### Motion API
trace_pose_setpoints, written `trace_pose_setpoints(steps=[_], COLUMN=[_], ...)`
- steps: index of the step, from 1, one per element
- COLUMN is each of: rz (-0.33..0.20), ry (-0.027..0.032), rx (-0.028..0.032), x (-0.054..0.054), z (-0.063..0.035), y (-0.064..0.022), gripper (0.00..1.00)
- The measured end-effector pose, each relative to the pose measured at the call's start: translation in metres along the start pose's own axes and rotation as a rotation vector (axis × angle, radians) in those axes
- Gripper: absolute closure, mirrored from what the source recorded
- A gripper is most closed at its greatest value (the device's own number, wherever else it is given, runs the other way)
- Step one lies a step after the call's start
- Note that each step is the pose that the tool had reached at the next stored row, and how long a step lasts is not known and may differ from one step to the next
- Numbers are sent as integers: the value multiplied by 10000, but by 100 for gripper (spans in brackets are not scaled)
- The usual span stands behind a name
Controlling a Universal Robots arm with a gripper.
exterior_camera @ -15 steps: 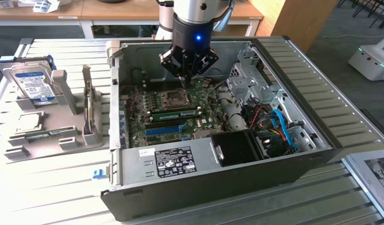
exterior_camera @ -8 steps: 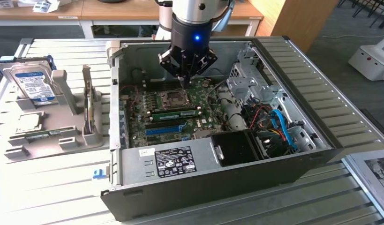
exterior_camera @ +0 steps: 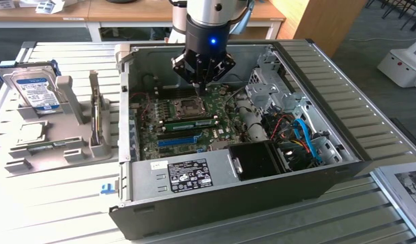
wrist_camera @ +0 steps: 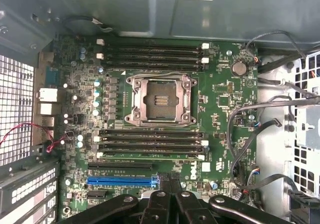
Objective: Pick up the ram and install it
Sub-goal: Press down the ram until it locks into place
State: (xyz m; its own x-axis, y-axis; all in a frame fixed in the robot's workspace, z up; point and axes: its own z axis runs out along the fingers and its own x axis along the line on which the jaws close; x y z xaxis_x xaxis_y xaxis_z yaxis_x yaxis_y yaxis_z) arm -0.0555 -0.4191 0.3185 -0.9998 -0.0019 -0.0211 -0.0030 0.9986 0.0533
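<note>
A slatted metal worktop [exterior_camera: 52,203] carries the job, with desks and a wooden partition in the room behind it. On it lies an open computer case [exterior_camera: 343,147], side panel off, so the green motherboard [exterior_camera: 150,137] faces up. Towards the exterior view's left stands a grey holder [exterior_camera: 59,147] with a hard drive [exterior_camera: 35,89] propped in it and a thin board standing on edge; what that board is I cannot tell.

The tool [exterior_camera: 203,84] hangs inside the case above the processor socket [exterior_camera: 191,105], its fingers drawn together and gripping nothing that can be seen.

The ram [exterior_camera: 187,123] already sits in a memory slot on the motherboard. It lies below the tool and just beyond the socket on the side nearer the exterior camera, between the socket and the blue slot [exterior_camera: 175,141]. Its long axis runs across the board, parallel to the other slots. In the wrist view the ram [wrist_camera: 150,155] shows as a pale edge in the slot nearest the tool [wrist_camera: 167,204]
</note>
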Motion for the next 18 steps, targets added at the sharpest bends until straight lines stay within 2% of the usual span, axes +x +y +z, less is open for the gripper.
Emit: trace_pose_setpoints(steps=[6, 7, 10, 11, 18], rz=[-1, 1, 19, 23, 24], ry=[11, 40, 198, 229, 236], rx=[2, -1, 0, 2, 1], x=[-3, -6, -18, -21, -21], z=[0, 1, 0, 0, 0], y=[0, 0, 0, 0, 0], gripper=[90, 90, 90, 90, 90])
